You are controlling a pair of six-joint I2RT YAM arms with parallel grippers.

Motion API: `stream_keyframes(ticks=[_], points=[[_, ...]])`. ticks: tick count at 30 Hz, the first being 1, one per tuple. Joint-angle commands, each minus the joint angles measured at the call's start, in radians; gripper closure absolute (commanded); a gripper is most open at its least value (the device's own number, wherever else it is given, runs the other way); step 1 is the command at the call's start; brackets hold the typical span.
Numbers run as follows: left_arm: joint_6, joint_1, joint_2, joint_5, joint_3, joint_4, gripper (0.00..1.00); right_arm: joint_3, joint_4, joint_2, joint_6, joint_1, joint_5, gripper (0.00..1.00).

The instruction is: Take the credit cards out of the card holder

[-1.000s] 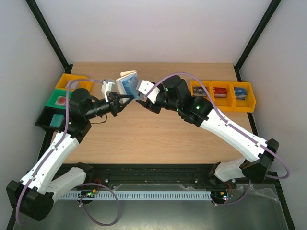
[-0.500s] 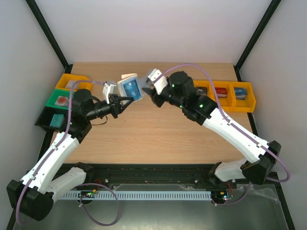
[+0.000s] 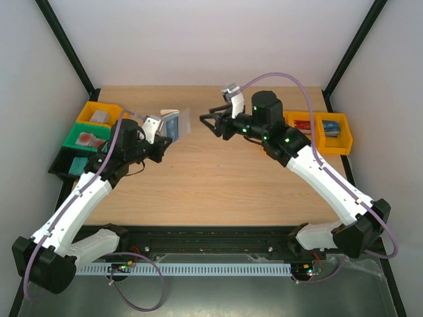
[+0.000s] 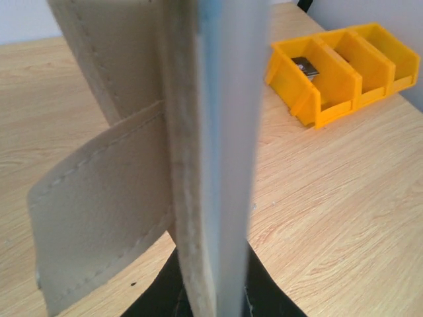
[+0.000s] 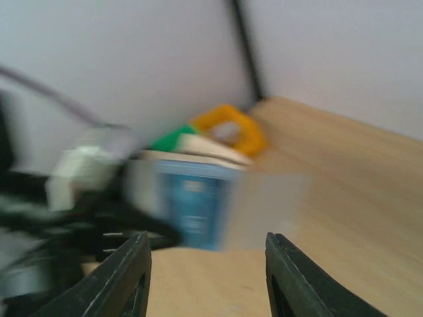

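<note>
Card holder [image 4: 132,132] (just one) clamped in left fingers [image 4: 268,294].

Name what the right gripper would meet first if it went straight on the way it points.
Likely the pale beige, blue-lined folding card holder, held up by the left gripper. It sits straight ahead of the open right gripper, though the blurred wrist view leaves depth unclear.

Robot lab cell: white walls [image 3: 211,39], wooden table [image 3: 218,185], yellow bins [image 3: 334,137].
</note>
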Motion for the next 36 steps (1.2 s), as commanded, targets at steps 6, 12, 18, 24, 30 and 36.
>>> stream_keyframes(ticks=[6, 12, 18, 24, 30, 36], points=[[-0.151, 0.033, -0.13, 0.475, -0.04, 0.297, 0.98, -0.111, 0.569, 0.006, 0.444, -0.016, -0.718, 0.59], [-0.209, 0.035, -0.151, 0.598, -0.066, 0.375, 0.98, -0.097, 0.549, 0.042, 0.463, -0.018, -0.746, 0.64], [-0.225, 0.036, -0.144, 0.68, -0.06, 0.427, 0.98, -0.097, 0.544, 0.044, 0.461, -0.018, -0.737, 0.65], [-0.176, 0.036, -0.157, 0.759, -0.062, 0.429, 0.98, -0.079, 0.478, 0.036, 0.406, -0.019, -0.711, 0.61], [-0.123, 0.036, -0.176, 0.778, -0.067, 0.425, 0.98, -0.039, 0.41, 0.04, 0.363, -0.02, -0.708, 0.6], [-0.175, 0.034, -0.162, 0.739, -0.062, 0.459, 0.98, -0.06, 0.387, 0.024, 0.332, 0.011, -0.729, 0.76]])
